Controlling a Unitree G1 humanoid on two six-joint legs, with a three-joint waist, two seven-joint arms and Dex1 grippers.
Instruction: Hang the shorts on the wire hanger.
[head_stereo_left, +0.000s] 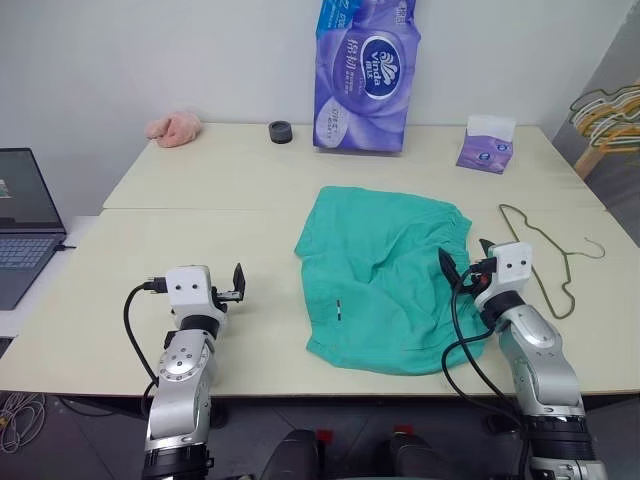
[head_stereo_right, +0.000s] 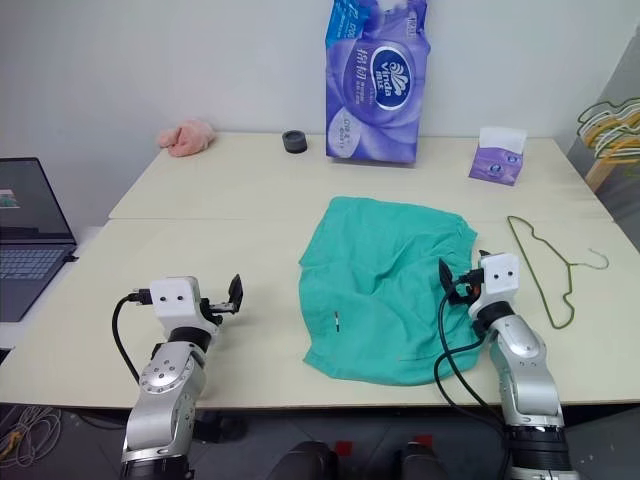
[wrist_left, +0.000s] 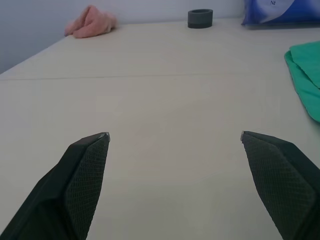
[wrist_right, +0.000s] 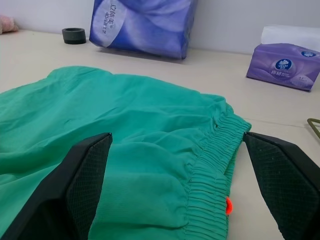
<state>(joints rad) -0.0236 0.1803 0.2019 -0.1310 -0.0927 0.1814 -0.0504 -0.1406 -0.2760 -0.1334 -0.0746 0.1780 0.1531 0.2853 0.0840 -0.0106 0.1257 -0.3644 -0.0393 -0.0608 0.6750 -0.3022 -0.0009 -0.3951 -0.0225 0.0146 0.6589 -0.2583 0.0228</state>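
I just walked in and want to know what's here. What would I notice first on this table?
First the teal-green shorts, spread flat in the middle of the table. Behind them, near the wall, stands a big purple pack of tissue rolls. The thin wire hanger lies flat just right of the shorts, and the open right gripper hovers over the shorts' waistband edge.

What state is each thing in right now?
shorts: lying flat, crumpled, unhung
wire hanger: flat on the table, beside the shorts
left tool: open, empty
right tool: open over the waistband
laptop: lid open, screen lit
tissue box: upright
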